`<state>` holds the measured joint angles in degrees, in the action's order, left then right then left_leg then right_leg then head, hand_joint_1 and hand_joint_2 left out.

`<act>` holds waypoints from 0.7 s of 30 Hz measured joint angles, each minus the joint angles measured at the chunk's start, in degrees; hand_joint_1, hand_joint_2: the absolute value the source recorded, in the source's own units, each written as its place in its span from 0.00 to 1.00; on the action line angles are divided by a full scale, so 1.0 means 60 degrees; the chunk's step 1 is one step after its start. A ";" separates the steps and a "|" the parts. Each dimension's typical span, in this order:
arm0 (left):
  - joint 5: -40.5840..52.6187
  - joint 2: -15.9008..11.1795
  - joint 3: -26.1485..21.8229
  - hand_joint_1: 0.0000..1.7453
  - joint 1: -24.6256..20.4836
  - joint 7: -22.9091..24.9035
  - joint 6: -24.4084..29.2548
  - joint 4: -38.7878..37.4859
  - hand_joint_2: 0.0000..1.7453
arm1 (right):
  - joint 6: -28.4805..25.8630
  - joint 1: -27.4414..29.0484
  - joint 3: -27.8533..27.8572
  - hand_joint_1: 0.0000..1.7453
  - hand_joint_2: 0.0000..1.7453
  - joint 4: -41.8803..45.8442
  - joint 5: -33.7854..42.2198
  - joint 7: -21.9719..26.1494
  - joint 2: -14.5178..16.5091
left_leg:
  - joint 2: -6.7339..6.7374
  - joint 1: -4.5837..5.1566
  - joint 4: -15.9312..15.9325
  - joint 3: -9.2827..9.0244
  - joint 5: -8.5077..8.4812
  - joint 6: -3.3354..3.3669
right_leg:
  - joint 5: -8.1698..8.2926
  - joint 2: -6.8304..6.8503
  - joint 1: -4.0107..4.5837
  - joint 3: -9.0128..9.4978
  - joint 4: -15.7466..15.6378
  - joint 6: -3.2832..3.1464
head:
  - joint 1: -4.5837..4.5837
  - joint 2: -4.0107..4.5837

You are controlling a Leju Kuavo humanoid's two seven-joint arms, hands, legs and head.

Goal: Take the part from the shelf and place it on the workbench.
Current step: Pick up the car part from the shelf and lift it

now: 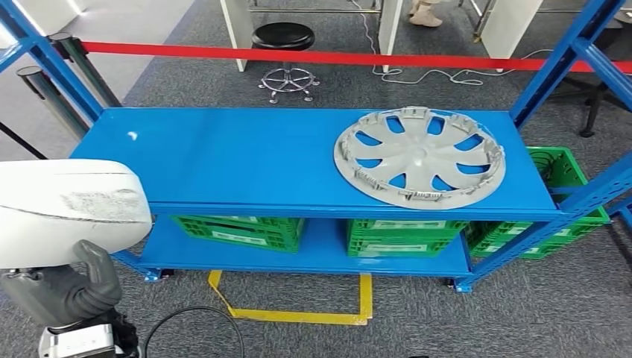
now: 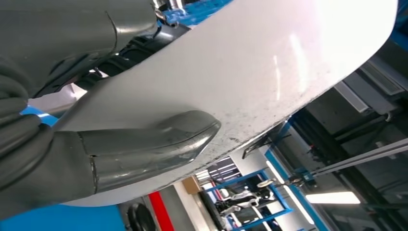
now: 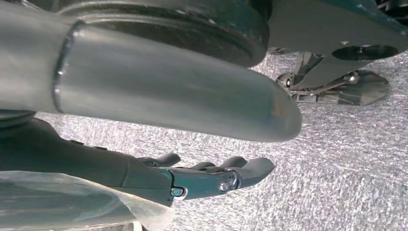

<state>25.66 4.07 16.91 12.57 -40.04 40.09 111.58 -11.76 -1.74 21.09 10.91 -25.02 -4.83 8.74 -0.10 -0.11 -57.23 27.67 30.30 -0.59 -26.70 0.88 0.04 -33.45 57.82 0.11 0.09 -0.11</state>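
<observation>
My left hand (image 1: pixel 68 288) grips a large white curved part (image 1: pixel 65 209) at the lower left, in front of the blue shelf (image 1: pixel 223 156) at the left corner of its top board. In the left wrist view the thumb (image 2: pixel 149 144) presses on the smooth white part (image 2: pixel 250 72), with the dark fingers (image 2: pixel 134 45) on its other side. A grey wheel cover (image 1: pixel 419 156) lies flat on the right half of the shelf top. My right hand (image 3: pixel 207 175) hangs over grey carpet with its fingers stretched out and nothing in them.
Green crates (image 1: pixel 238 227) (image 1: pixel 406 237) stand on the lower shelf board, and another (image 1: pixel 555 201) sits at the right end. A red barrier tape (image 1: pixel 335 58) and a black stool (image 1: pixel 285 37) lie behind. Yellow floor tape (image 1: pixel 298 313) and a black cable (image 1: pixel 190 317) are in front.
</observation>
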 joint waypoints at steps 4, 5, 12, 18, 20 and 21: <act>0.0362 0.0049 -0.0009 1.00 0.0112 0.0000 0.0000 0.0001 1.00 | -0.0199 0.0010 -0.0041 0.00 0.00 -0.0006 -0.0499 -0.0016 0.0021 | 0.0036 0.0010 0.0125 0.0204 -0.0258 0.0256 | -0.0002 -0.0032 -0.0032 -0.0129 0.0063 0.0202 | 0.0001 0.0000; 0.0625 0.0090 -0.0020 1.00 0.0163 0.0000 0.0000 0.0002 1.00 | -0.0241 0.0013 -0.0087 0.00 0.00 -0.0009 -0.0697 -0.0109 0.0026 | 0.0055 -0.0013 0.0170 0.0312 -0.0378 0.0335 | -0.0304 -0.0061 -0.0036 -0.0247 0.0293 0.0249 | -0.0012 0.0000; 0.1721 0.0353 -0.0092 1.00 0.0772 0.0104 0.0003 0.0022 1.00 | 0.0620 0.0029 -0.0895 0.00 0.00 -0.0017 -0.2713 -0.1393 -0.0186 | 0.0095 -0.0041 0.0125 0.1329 -0.1163 0.0346 | -0.1159 -0.0113 -0.0119 -0.0033 0.2104 0.0441 | -0.0046 0.0000; 0.2175 0.0572 -0.0444 1.00 0.1467 0.0435 0.0012 0.0369 1.00 | -0.0322 -0.0241 -0.1143 0.00 0.00 0.0096 -0.1493 -0.0221 -0.0274 | 0.0104 -0.0024 -0.0056 0.1717 -0.1674 0.0029 | -0.1200 -0.0197 -0.0113 0.1710 -0.0558 0.0181 | -0.0068 0.0000; 0.2139 0.0614 -0.0548 1.00 0.1651 0.0451 0.0011 0.0455 1.00 | -0.0639 -0.0362 -0.0989 0.00 0.00 0.0111 -0.1343 0.0038 -0.0270 | 0.0090 -0.0061 -0.0279 0.1784 -0.1299 -0.0083 | -0.1039 -0.0129 -0.0118 0.1557 -0.0530 0.0008 | -0.0063 0.0000; 0.2146 0.0628 -0.0590 1.00 0.1726 0.0462 0.0011 0.0492 1.00 | -0.0777 -0.0390 -0.0946 0.00 0.00 0.0118 -0.1356 0.0091 -0.0264 | 0.0081 -0.0074 -0.0651 0.1856 -0.0828 -0.0130 | -0.0934 -0.0084 -0.0120 0.1458 -0.0531 -0.0064 | -0.0053 0.0000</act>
<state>38.53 7.84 13.37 22.93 -37.27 40.15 114.53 -16.42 -4.08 15.41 11.62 -33.16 -4.28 7.16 0.39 -0.55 -61.14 38.80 25.33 -1.37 -32.31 0.37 -0.68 -24.71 54.64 -0.27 -0.23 -0.11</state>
